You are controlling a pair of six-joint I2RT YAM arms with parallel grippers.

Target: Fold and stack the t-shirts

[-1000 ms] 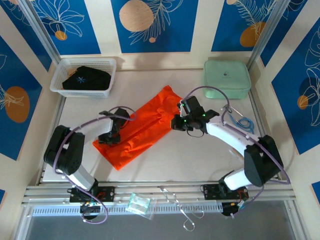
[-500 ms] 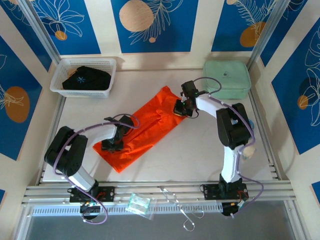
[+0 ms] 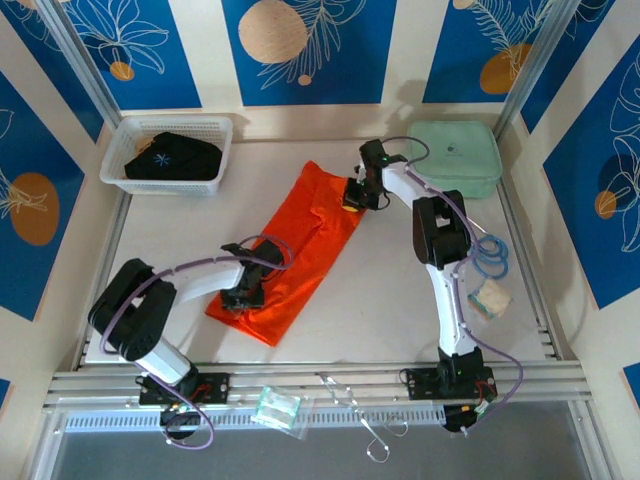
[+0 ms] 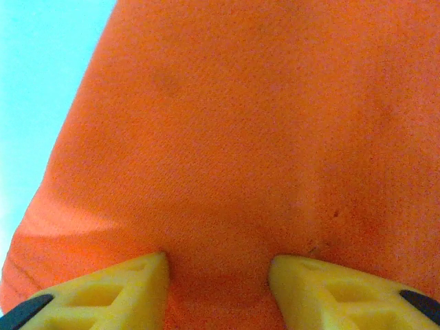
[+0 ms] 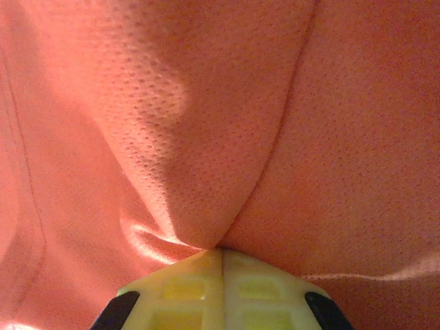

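Observation:
A bright orange t-shirt [image 3: 300,250] lies as a long narrow strip running diagonally across the table middle. My left gripper [image 3: 243,292] rests on its near end; in the left wrist view the yellow fingers [image 4: 130,282] stand apart with flat orange cloth [image 4: 240,137] between them, so this gripper [image 4: 216,265] is open. My right gripper [image 3: 357,195] is at the shirt's far end, and its jaws [image 5: 222,251] are shut, pinching a fold of orange cloth [image 5: 206,103]. A black t-shirt [image 3: 172,158] with a light-blue mark lies in the white mesh basket [image 3: 215,125] at the back left.
A mint-green lidded box [image 3: 453,155] stands at the back right, just beyond the right gripper. A blue cable coil [image 3: 490,255] and a small pale bundle [image 3: 488,297] lie by the right edge. A plastic bag [image 3: 276,408] and scissors [image 3: 365,425] lie on the front rail.
The right gripper has travelled to the far side, holding the shirt's upper end. The shirt has swung more upright and shifted right. The left gripper has slid right along the near end.

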